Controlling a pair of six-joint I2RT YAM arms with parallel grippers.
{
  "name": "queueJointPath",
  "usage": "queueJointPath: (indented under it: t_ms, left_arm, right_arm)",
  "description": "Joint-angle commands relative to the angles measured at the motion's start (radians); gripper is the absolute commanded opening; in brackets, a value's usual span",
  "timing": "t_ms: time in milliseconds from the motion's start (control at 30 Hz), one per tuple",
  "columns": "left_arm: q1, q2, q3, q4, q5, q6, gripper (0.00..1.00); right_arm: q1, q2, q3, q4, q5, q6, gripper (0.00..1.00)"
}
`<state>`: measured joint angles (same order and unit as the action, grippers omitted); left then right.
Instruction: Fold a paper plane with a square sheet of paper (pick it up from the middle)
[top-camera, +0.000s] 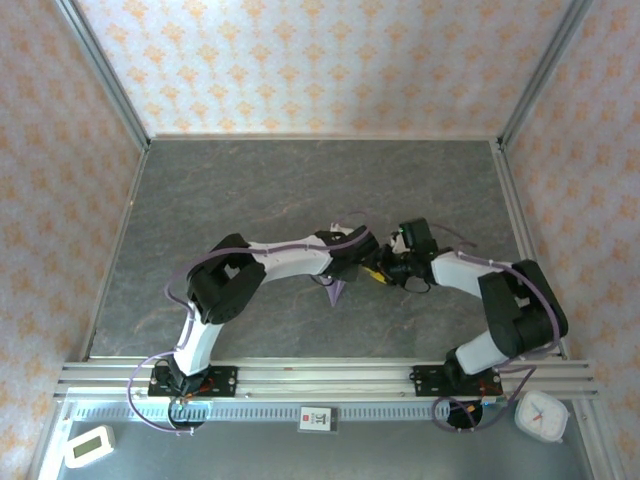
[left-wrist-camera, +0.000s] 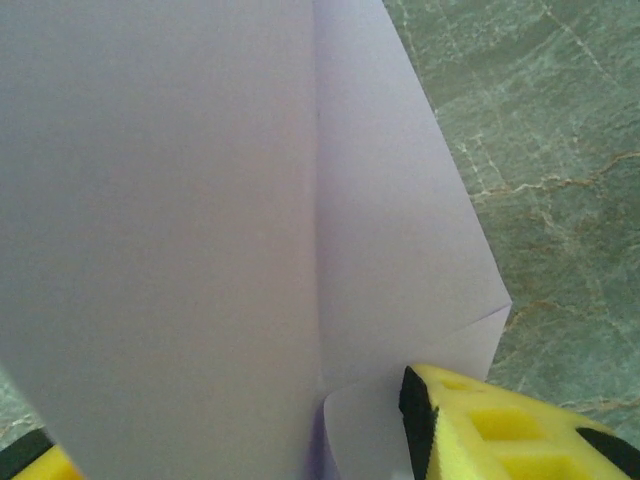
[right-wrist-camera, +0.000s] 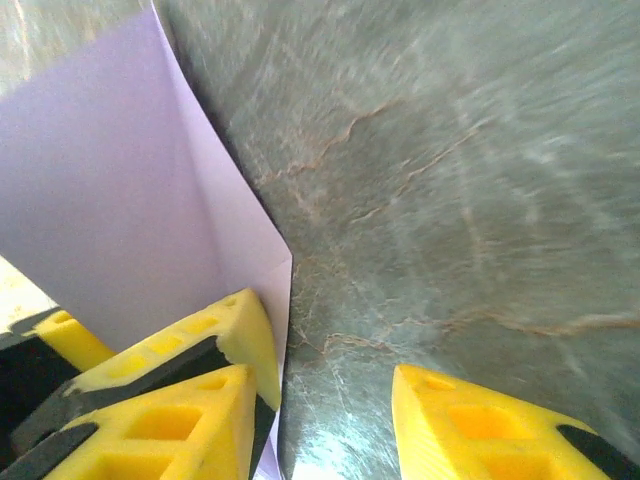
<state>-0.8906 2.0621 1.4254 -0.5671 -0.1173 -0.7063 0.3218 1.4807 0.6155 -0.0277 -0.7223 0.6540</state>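
Observation:
The lavender sheet of paper is folded to a point and resting on the table under my left gripper, its tip pointing toward the near rail. Seen from the left wrist, the paper shows a lengthwise crease and lies between the wide-apart fingers of my left gripper, which is open. One yellow finger sits against a curled flap. My right gripper is open beside the paper, with bare table in its gap. The paper's edge runs along its left finger. From above, the left gripper and right gripper nearly touch.
The grey marbled table is walled on three sides by patterned panels. An aluminium rail runs along the near edge. On the ledge below it sit a white timer, a small card and a white clock.

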Motion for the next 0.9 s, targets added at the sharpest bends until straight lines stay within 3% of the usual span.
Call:
queueJointPath:
  t_ms: [0, 333, 867]
  left_arm:
    - [-0.008, 0.058, 0.004, -0.069, -0.058, 0.016, 0.53]
    - [-0.029, 0.075, 0.056, -0.129, -0.150, 0.012, 0.55]
    - [-0.030, 0.041, 0.162, -0.133, -0.126, 0.023, 0.60]
  right_arm:
    - [-0.035, -0.063, -0.006, -0.071, 0.061, -0.001, 0.43]
    - [-0.064, -0.121, 0.017, -0.112, 0.087, 0.013, 0.48]
    - [-0.064, -0.103, 0.026, -0.104, 0.041, -0.003, 0.48]
